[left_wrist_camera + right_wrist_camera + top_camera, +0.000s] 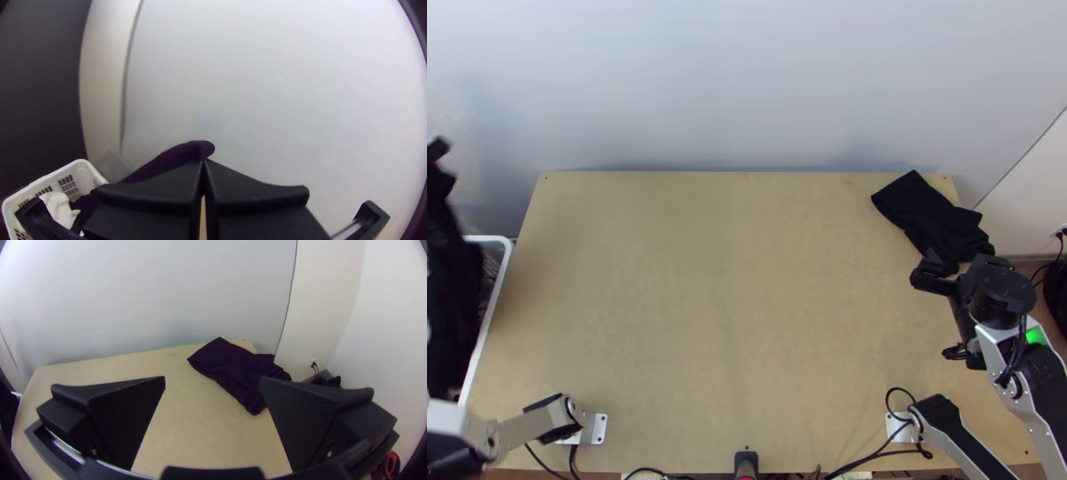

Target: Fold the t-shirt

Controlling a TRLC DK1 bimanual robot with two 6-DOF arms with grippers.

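Two dark cloths are in sight. One, the t-shirt [451, 296], hangs bunched from the left gripper [437, 170] – its fingers together, clamped on the cloth near its top – and drops over the white basket [493, 312] beside the table's left edge. A white cloth [58, 205] lies in that basket, as the left wrist view shows. The other, the folded dark cloth [923, 208], rests at the far right corner of the wooden table [723, 304], flat toward the far edge and rumpled toward the near end. Close to that end is the right gripper [955, 270], fingers spread wide apart with nothing gripped.
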